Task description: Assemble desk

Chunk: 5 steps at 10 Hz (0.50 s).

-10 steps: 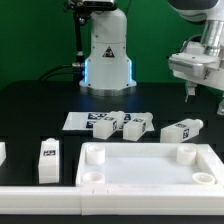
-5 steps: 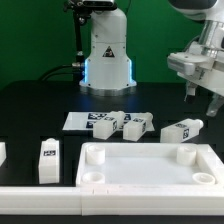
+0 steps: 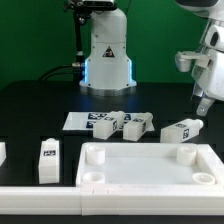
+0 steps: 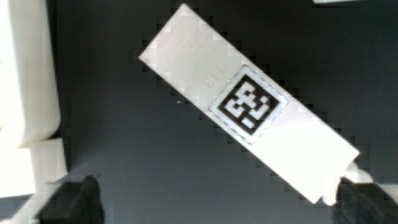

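Desk slab is lying flat on black table, sockets up, just behind white border rail. One leg is lying flat near slab's end on exterior view's left; other legs are lying loose behind slab. Gripper is hovering over exterior view's right, jaws spread wide, gripping nothing. Wrist view is showing a tagged leg lying diag on table.
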Available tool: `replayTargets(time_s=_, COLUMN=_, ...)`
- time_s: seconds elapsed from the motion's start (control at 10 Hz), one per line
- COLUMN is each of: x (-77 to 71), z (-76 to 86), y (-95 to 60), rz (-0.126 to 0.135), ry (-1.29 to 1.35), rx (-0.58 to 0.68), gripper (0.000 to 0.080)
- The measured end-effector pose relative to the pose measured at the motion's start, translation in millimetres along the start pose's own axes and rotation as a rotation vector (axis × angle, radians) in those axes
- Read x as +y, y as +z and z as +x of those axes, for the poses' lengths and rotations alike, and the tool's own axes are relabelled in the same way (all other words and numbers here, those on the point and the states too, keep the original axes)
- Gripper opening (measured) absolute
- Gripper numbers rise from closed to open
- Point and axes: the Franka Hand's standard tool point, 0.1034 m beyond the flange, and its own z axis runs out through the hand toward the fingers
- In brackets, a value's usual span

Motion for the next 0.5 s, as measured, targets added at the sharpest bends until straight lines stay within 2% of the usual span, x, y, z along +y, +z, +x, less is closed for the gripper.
replayTargets(time_s=0.1, x=0.5, z=-1.2, y=0.6, rz=0.012, ry=0.085, rx=-0.001, gripper=0.0649)
replayTargets(time_s=0.2, x=12.6, z=-8.4, y=1.0, rz=0.064, ry=0.232, rx=-0.005, gripper=0.0649)
replayTargets(time_s=0.3, x=23.9, z=-11.2, y=2.4, rz=0.093, ry=0.420, rx=0.001, gripper=0.0649)
replayTargets(time_s=0.5, x=13.5, z=-8.9, y=2.2, rz=0.192, ry=0.851, rx=-0.036, gripper=0.0649)
